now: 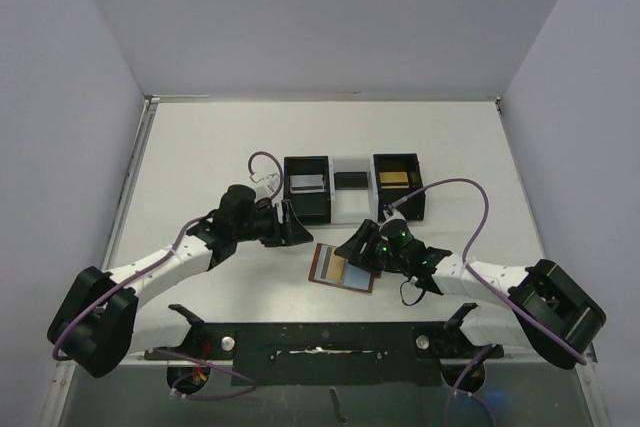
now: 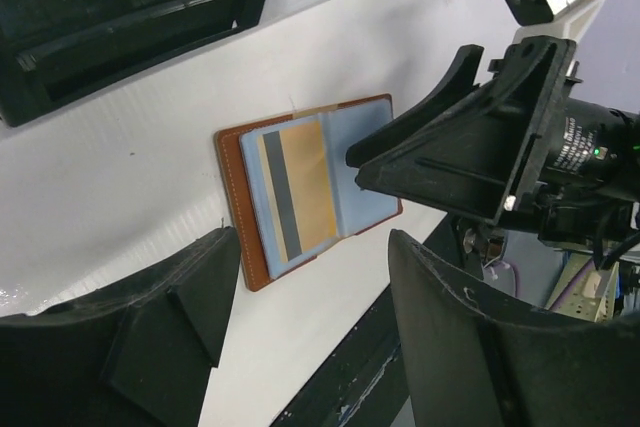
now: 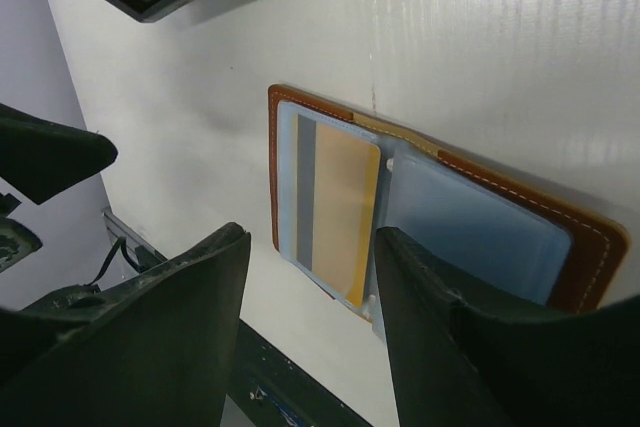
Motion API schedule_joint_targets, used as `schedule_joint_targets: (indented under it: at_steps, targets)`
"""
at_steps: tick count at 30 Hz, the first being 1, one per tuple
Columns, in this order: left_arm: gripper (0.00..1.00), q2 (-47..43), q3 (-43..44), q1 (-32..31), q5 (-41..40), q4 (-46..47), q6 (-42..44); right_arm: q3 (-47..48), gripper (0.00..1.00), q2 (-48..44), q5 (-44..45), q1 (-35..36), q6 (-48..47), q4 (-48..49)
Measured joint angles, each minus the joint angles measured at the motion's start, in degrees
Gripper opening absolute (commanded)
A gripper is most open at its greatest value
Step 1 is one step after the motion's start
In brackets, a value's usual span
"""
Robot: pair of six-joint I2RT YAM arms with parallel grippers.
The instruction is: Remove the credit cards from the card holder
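Note:
The card holder [image 1: 335, 267], a brown leather bifold, lies open and flat on the table between the two arms. Its blue-grey pockets [image 2: 360, 167] face up. One gold credit card with a grey stripe [image 2: 300, 197] sits in the left pocket, and the right wrist view shows the same credit card [image 3: 340, 202] close up. My left gripper [image 2: 312, 257] hovers open just left of the holder [image 3: 470, 227], holding nothing. My right gripper [image 3: 310, 247] stands open above the holder, its fingers straddling the card's end without touching it.
A black-and-white three-compartment tray [image 1: 355, 209] stands just behind the holder. It holds a silver card [image 1: 306, 183], a black card [image 1: 351, 180] and a gold card [image 1: 396, 178]. The black mounting rail [image 1: 320, 347] runs along the near table edge.

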Motion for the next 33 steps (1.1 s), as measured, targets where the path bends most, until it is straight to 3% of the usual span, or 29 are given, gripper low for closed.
schedule_joint_targets:
  at_steps: [9,24,33]
  targets:
    - [0.49,6.4,-0.1,-3.6,-2.8,2.9,-3.1,2.4,0.49,4.8,-1.4,0.7,0.2,0.4]
    - [0.32,13.7,0.2,-8.3,-3.5,8.5,-5.9,2.6,0.42,5.2,-0.6,0.7,1.5,-2.1]
    - [0.22,18.9,3.1,-9.7,-3.4,8.1,-5.5,2.6,0.31,6.3,-0.3,0.7,2.1,-2.1]
